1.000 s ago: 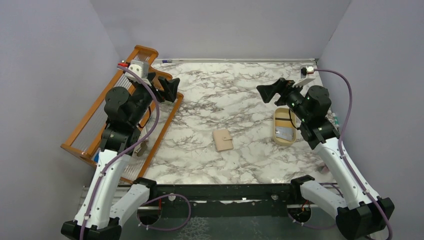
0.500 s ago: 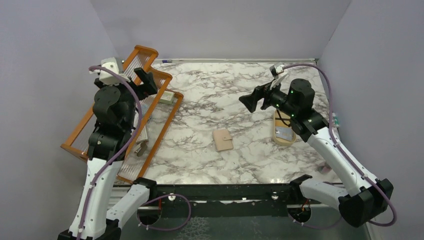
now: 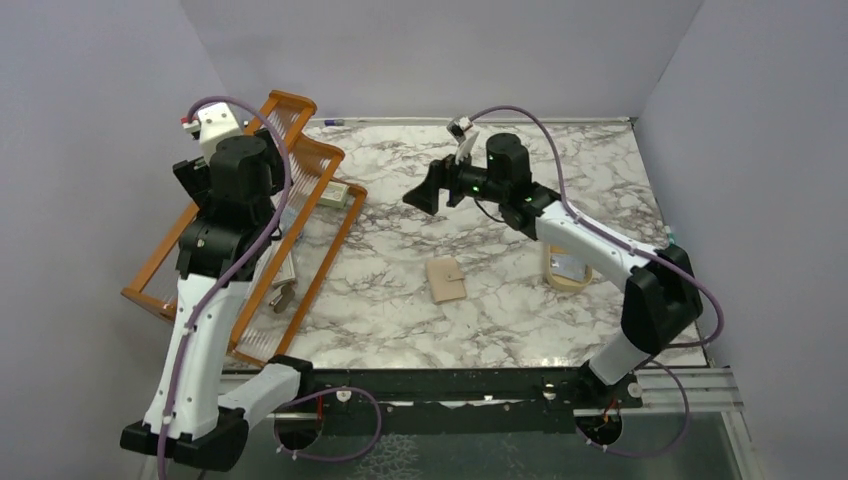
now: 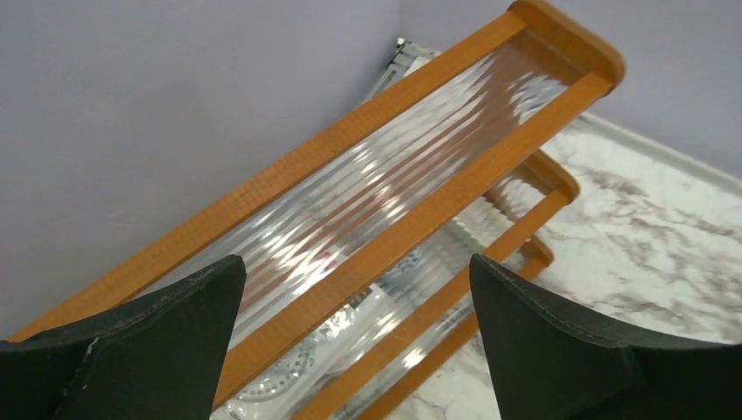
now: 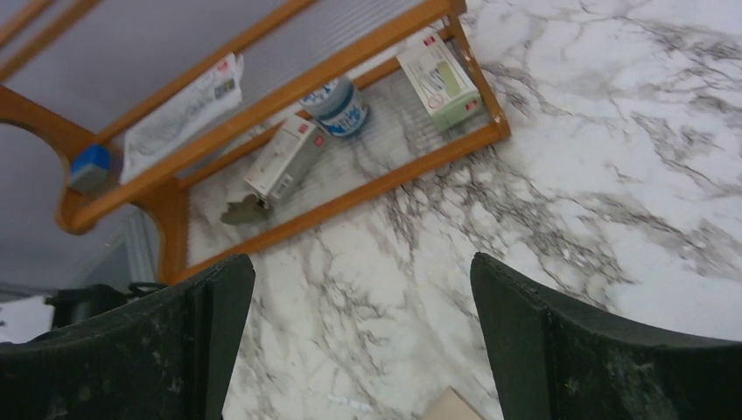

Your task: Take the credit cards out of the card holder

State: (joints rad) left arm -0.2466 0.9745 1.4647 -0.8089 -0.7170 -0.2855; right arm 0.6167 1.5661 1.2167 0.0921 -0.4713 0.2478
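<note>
Top external — one folded card holder (image 3: 445, 280), two sets of jaws — both apart

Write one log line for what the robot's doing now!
card holder: closed, untouched | left end effector: open, above rack | right end effector: open, empty

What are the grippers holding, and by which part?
Nothing. The left gripper and right gripper are both open and empty; the card holder lies untouched on the table.
</note>
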